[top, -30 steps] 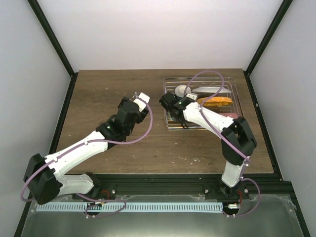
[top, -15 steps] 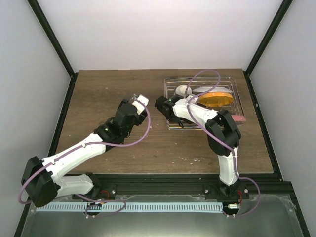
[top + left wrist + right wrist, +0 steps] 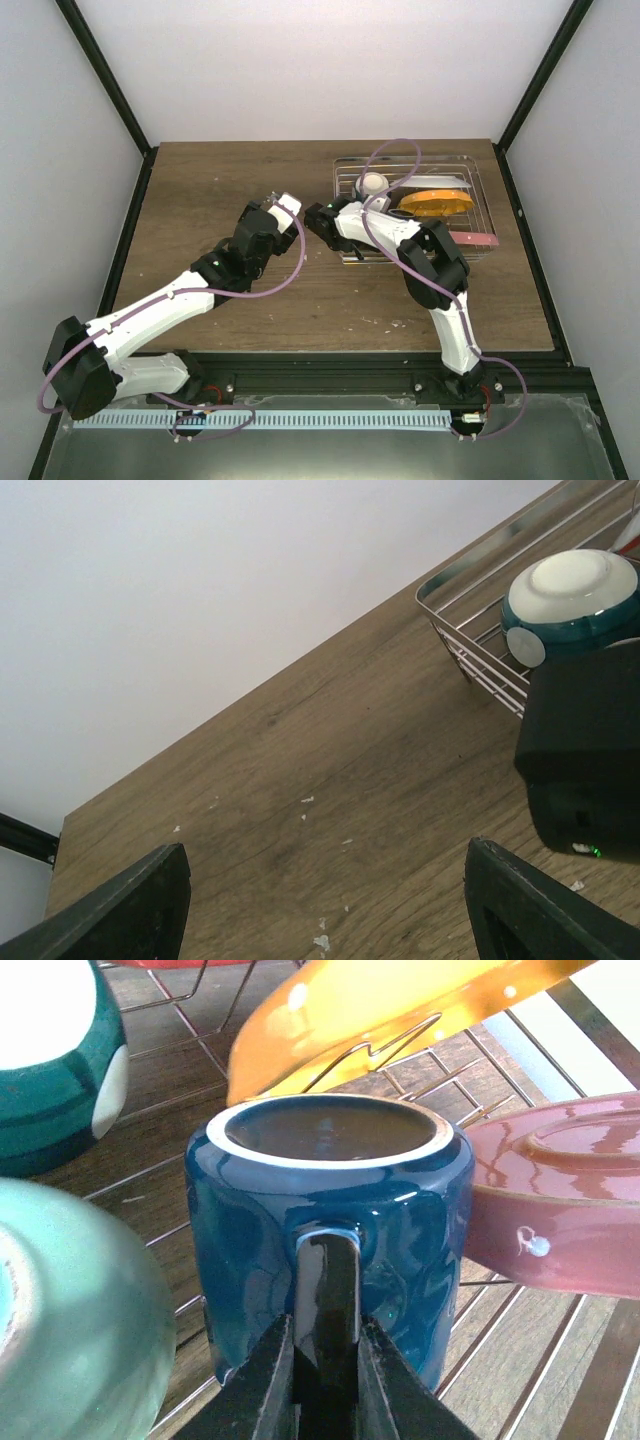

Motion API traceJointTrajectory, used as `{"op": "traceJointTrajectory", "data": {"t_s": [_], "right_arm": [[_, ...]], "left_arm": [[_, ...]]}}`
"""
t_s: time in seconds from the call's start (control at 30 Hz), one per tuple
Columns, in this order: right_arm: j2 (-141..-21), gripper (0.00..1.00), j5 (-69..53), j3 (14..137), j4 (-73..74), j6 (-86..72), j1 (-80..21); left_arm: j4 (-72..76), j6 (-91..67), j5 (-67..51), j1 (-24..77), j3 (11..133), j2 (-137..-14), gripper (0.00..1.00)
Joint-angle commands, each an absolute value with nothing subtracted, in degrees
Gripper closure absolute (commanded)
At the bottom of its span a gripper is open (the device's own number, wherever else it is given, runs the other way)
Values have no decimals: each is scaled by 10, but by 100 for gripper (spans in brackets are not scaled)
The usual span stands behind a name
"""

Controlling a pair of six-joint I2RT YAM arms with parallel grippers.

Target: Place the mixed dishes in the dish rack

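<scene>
1. While the right hand (image 3: 325,1365) pinches the handle of the dark blue mug (image 3: 250,1230), the mug sits on the dish rack (image 3: 470,1075) wires directly ahead of it.
2. Left of that hand is the pale green bowl (image 3: 70,1310); to its right is the pink dotted plate (image 3: 570,1200).
3. The left hand (image 3: 330,910) gapes wide over the tabletop (image 3: 300,760).

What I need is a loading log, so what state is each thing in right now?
dark blue mug: upside down, over the dish rack wires.
right hand: shut on the mug's handle.
left hand: open, empty.
cream bowl: upside down in the rack.
orange plate: on edge, tilted, in the rack.
pink plate: standing on edge in the rack.
pale green bowl: in the rack beside the mug.
</scene>
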State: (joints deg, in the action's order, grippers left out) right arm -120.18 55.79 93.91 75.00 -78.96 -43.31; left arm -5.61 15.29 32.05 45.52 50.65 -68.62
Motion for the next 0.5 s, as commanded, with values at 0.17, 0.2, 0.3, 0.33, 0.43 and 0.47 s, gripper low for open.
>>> {"op": "traceJointTrajectory", "data": {"t_s": [0.17, 0.2, 0.3, 0.33, 0.43, 0.47], "right_arm": [[-1236, 99, 521, 1001, 750, -753, -473], [-1238, 99, 517, 1004, 748, -748, -474], [-1240, 96, 506, 1008, 752, -747, -476], [-1239, 93, 505, 1006, 753, -746, -476], [-1236, 86, 502, 1003, 754, -745, -475], [-1235, 84, 498, 1003, 754, -744, -475]], "left_arm": [[-33, 163, 327, 454, 495, -675, 23], [-33, 165, 327, 454, 494, -675, 23], [-32, 166, 328, 454, 493, -674, 23], [-32, 166, 328, 454, 493, -674, 23], [-30, 168, 326, 454, 492, -675, 23], [-30, 168, 326, 454, 492, -676, 23]]}}
